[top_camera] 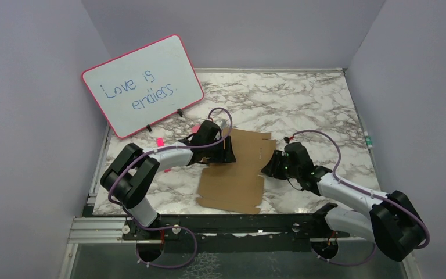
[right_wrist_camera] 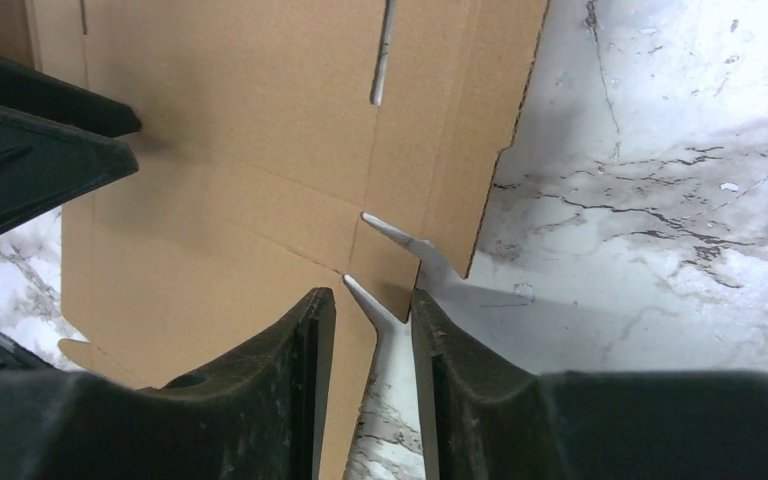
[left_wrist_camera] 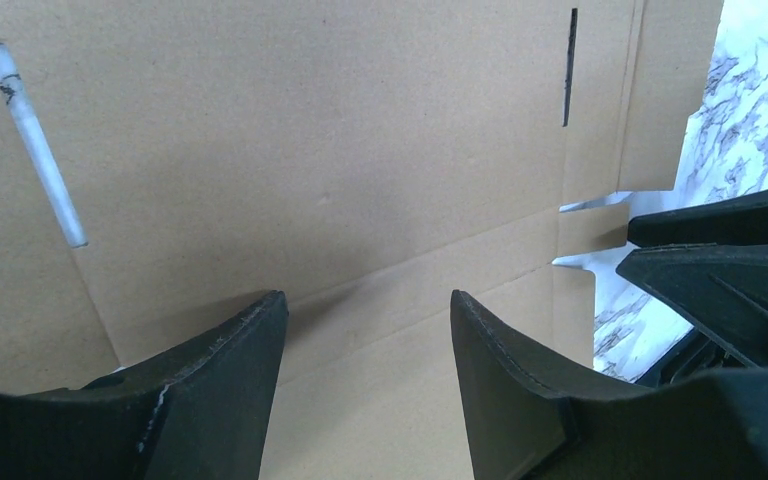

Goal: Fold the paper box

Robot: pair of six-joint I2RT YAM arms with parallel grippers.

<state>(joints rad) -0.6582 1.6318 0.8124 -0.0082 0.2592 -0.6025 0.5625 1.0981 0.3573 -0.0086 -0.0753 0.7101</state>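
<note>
Left gripper (left_wrist_camera: pixel 368 330) hangs spread over the paper box (left_wrist_camera: pixel 360 180); right gripper (right_wrist_camera: pixel 370 325) sits slightly parted at its notched edge, empty. I'd pin with left; fold along the crease.

The paper box (top_camera: pixel 238 171) lies flat on the table (top_camera: pixel 302 99), midway along its near edge. The whiteboard (top_camera: pixel 142 84) stands at the far-left corner. The left gripper (top_camera: pixel 227 152) sits over the box's far-left part, and the right gripper (top_camera: pixel 269 168) at its right edge.
</note>
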